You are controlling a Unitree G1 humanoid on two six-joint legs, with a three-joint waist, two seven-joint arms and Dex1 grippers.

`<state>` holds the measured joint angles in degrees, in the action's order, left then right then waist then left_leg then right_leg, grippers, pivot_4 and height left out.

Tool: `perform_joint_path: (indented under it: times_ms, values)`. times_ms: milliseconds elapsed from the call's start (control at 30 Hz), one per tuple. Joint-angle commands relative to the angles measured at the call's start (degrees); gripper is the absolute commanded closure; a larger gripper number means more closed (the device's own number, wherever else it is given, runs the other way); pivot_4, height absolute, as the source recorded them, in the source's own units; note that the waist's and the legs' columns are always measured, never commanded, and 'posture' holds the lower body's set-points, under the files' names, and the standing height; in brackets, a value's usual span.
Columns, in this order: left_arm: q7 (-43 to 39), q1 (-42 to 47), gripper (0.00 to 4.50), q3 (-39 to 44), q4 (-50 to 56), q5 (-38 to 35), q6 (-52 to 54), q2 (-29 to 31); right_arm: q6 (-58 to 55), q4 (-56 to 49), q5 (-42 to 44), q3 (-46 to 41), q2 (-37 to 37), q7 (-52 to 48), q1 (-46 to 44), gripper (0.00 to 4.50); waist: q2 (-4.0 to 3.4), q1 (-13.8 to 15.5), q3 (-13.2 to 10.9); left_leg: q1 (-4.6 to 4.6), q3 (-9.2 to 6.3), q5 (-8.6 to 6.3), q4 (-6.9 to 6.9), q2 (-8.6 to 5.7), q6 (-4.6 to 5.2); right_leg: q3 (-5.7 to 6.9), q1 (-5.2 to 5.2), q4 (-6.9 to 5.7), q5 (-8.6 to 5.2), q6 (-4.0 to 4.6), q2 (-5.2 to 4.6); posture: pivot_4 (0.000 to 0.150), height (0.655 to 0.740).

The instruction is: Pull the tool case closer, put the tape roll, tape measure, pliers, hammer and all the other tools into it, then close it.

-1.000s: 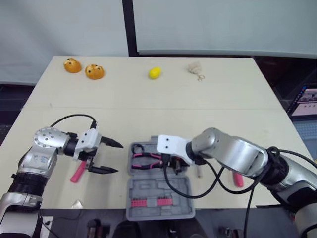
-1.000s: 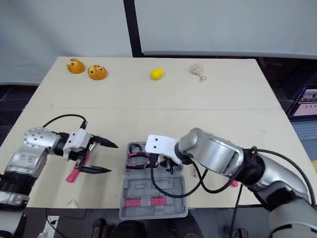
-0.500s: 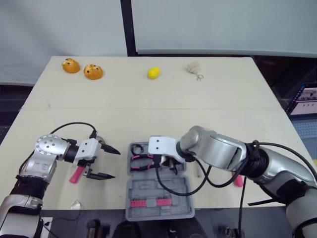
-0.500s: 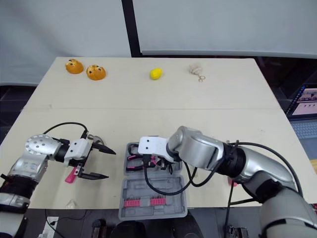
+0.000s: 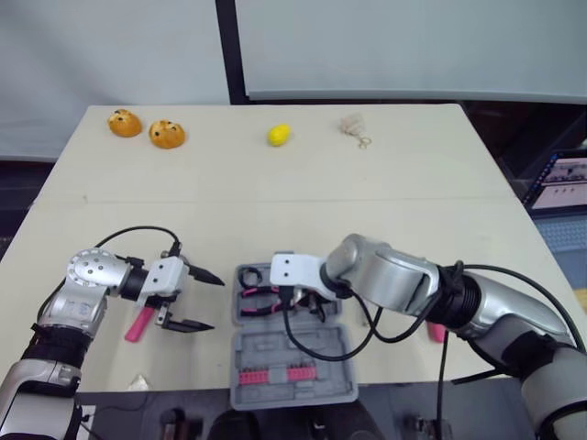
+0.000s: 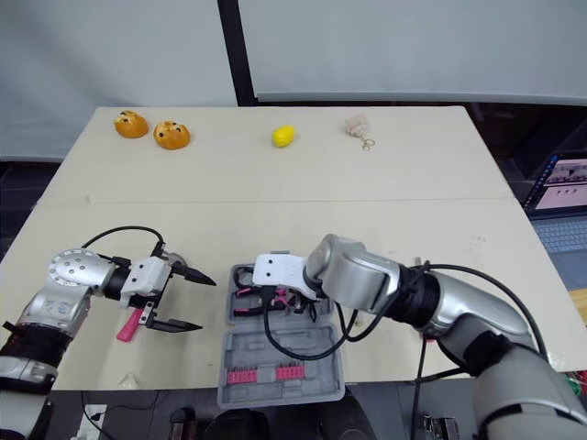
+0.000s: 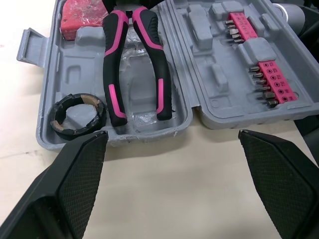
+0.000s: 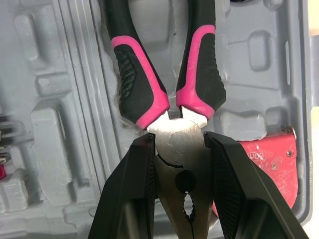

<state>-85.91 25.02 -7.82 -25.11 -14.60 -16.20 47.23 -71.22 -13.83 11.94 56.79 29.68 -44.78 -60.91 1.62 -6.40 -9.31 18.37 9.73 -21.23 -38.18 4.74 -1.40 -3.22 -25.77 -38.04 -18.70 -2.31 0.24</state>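
The grey tool case (image 5: 286,350) lies open near the table's front edge, with pink bits (image 7: 259,64) in its lid half. In its tray half lie the pink-and-black pliers (image 7: 133,59), a tape roll (image 7: 79,113) and a red tape measure (image 8: 264,159). My right gripper (image 8: 177,142) is over the tray, its fingers (image 8: 139,199) closed on the pliers' metal head. To the left of the case, my left gripper (image 5: 217,302) stands open and holds nothing. A pink-handled tool (image 5: 139,323) lies on the table under it. Another pink tool (image 5: 436,330) lies under my right arm.
At the back of the table sit two orange objects (image 5: 124,122) (image 5: 167,134), a yellow lemon (image 5: 280,135) and a beige item with a key ring (image 5: 351,126). A laptop screen (image 5: 559,179) shows past the right edge.
The camera has shifted a little. My right gripper has edged slightly left over the tray, still on the pliers. My left gripper stays open beside the case.
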Motion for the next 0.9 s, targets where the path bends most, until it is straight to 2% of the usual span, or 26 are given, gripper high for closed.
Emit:
perform_joint_path:
  times_ms: [33, 700, 767, 833, 900]
  values:
    - [-1.78, 0.92, 0.00, 0.22, 0.59, 0.23, -0.51, -0.15, 1.06, -0.41, -1.35, 0.25, -0.78, -0.80, -0.77, 3.45, 0.00, -0.02, 0.00, 0.00, 0.00, 0.00, 0.00, 0.00, 0.00, 0.00, 0.00, 0.00, 0.00, 0.00, 0.00, 0.150, 0.7400]
    - [-0.40, 1.71, 0.00, 0.63, -0.77, 1.93, -2.05, -1.25, 2.54, 0.21, -2.65, 0.29, -2.92, -1.29, 0.62, 3.45, -0.01, -0.10, 0.00, 0.00, -0.01, 0.00, 0.00, 0.00, 0.00, 0.01, 0.00, -0.01, 0.00, 0.00, 0.00, 0.150, 0.7400]
    - [-0.49, 1.69, 0.00, 0.70, -0.76, 1.88, -2.07, -1.22, 2.85, -0.48, -2.34, -0.78, -2.78, -1.56, 0.93, 2.38, -0.01, -0.10, 0.00, 0.00, -0.01, 0.00, 0.00, 0.00, 0.00, 0.01, 0.00, -0.01, 0.00, 0.00, 0.00, 0.150, 0.7400]
    - [-0.59, 1.60, 0.00, 0.81, -0.63, 1.76, -2.09, -1.09, 2.60, -2.11, -1.03, -3.84, -2.70, -1.83, 1.57, 1.58, 0.00, -0.09, 0.00, 0.00, -0.01, 0.00, 0.00, 0.00, 0.00, 0.01, 0.00, -0.01, 0.00, 0.00, 0.00, 0.150, 0.7400]
    - [-0.65, 1.50, 0.00, 0.89, -0.43, 1.65, -2.01, -0.97, 2.73, -3.35, 0.04, -7.05, -2.93, -1.54, 2.63, 0.56, 0.00, -0.05, 0.01, 0.01, -0.02, 0.00, 0.00, 0.00, 0.00, 0.01, 0.00, 0.00, 0.00, 0.00, -0.01, 0.150, 0.7400]
